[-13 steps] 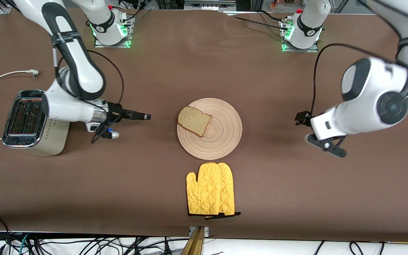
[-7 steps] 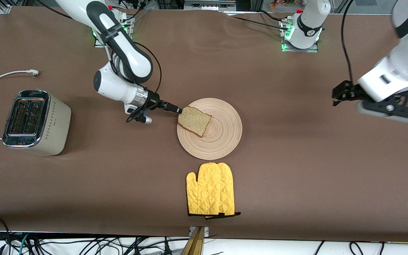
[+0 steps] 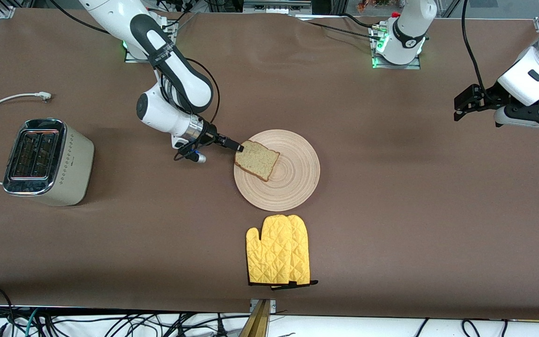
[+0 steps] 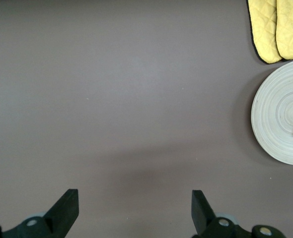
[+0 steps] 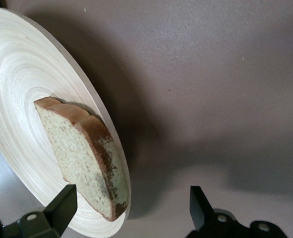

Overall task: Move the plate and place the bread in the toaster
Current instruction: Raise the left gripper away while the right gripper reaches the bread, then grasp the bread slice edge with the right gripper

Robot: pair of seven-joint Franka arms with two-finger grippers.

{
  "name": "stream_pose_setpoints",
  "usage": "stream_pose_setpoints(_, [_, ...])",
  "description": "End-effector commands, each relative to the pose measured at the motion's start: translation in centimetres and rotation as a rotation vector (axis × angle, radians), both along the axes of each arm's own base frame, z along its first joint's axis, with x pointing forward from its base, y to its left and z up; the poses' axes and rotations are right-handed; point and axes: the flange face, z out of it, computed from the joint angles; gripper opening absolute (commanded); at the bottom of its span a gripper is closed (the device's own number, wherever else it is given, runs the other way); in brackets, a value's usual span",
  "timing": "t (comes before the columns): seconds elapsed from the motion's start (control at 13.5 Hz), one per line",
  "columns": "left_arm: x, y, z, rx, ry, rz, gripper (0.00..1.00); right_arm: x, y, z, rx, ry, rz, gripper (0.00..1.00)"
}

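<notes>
Brown cloth covers the surface (image 3: 367, 224), with wide bare stretches around every object. At its middle lies the plate (image 3: 293, 178), and the bread (image 3: 256, 160) rests on the part of it toward the right arm's end, its crust reaching the rim. The right gripper (image 3: 238, 148) sits at that edge of the slice, fingers (image 5: 62, 208) spread apart with one beside the crust, gripping nothing. The toaster (image 3: 47, 161) stands well apart at the right arm's end. A yellow oven mitt (image 3: 278, 256) lies just nearer the front camera than the plate. The left gripper (image 3: 461, 103) hangs over bare cloth at the left arm's end, fingers (image 4: 67, 206) parted and empty.
</notes>
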Motion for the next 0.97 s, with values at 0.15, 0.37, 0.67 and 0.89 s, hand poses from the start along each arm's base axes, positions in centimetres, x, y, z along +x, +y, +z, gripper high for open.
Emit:
stream_pose_setpoints(0.15, [0.0, -0.2, 0.1, -0.013, 0.002, -0.002, 1.0, -0.3, 0.8, -0.6, 0.0, -0.001, -0.006, 1.0])
stream_pose_setpoints(0.37, [0.9, -0.2, 0.2, -0.014, 0.002, 0.001, 1.0, -0.5, 1.3, -1.1, 0.001, 0.006, 0.0, 0.95])
stream_pose_setpoints(0.67, [0.9, 0.2, 0.1, -0.014, 0.011, 0.009, 1.0, -0.4, 3.5, 0.1, 0.029, -0.012, 0.008, 0.69])
stream_pose_setpoints(0.89, [0.8, 0.3, 0.0, -0.013, 0.016, 0.009, 1.0, 0.3, 3.8, 0.6, 0.039, -0.027, 0.01, 0.66])
